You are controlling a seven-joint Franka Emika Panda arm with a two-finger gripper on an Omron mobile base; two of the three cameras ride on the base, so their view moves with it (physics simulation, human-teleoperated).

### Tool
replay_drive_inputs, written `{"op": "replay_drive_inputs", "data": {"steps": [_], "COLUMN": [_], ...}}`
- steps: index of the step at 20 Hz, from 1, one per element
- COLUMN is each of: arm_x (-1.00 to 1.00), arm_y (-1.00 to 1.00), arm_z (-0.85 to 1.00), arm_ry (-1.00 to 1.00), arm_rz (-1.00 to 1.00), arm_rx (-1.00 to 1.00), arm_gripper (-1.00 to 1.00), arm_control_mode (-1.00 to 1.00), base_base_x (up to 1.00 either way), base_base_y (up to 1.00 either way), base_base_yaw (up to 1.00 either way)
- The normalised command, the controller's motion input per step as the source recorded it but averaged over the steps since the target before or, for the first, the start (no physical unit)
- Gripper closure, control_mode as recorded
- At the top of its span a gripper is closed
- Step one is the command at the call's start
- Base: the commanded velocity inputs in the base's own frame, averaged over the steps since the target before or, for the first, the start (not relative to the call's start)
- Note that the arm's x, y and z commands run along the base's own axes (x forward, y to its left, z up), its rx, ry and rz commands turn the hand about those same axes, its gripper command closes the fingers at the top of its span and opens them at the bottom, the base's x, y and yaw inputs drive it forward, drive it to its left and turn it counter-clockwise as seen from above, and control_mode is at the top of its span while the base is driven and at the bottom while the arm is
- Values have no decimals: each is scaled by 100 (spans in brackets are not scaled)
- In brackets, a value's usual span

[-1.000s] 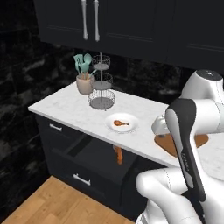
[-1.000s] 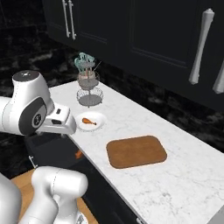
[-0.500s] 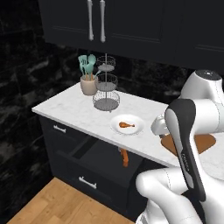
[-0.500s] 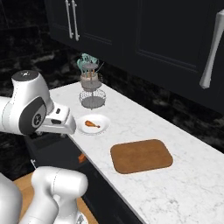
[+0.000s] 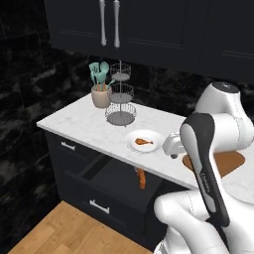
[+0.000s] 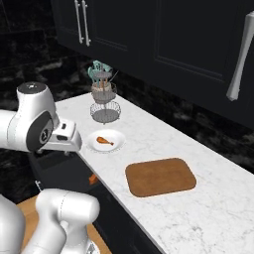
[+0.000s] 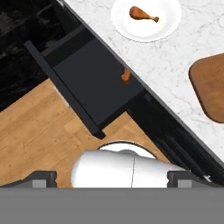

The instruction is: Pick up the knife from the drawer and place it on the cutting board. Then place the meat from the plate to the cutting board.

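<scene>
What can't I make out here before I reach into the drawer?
- Knife: hand view, the counter edge covers the blade.
- Drawer: left base view, its back end sits under the counter.
- Cutting board: hand view, cut by the right edge.

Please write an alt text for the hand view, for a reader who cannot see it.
Looking down from the hand, the open black drawer shows the orange-brown handle of the knife at the counter edge. On the white marble counter the meat lies on the plate, apart from the cutting board.
</scene>
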Motion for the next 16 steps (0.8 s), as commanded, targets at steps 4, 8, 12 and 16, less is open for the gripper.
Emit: {"op": "replay_drive_inputs", "data": {"steps": [4,8,12,16], "arm_x": [32,39,33,25], "arm_y": [94,66,48,52], "arm_z": [-49,-36,-26,-34], "arm_ry": [-1,0,0,0], "arm_rz": [0,0,1,5], "arm_rx": [1,0,0,0], "arm_gripper": [-100,-100,-100,-100], "arm_control_mode": [-100,-100,-100,-100], "base_base_x": [0,0,0,0], "base_base_y": [0,0,0,0], "base_base_yaw": [0,0,0,0]}}
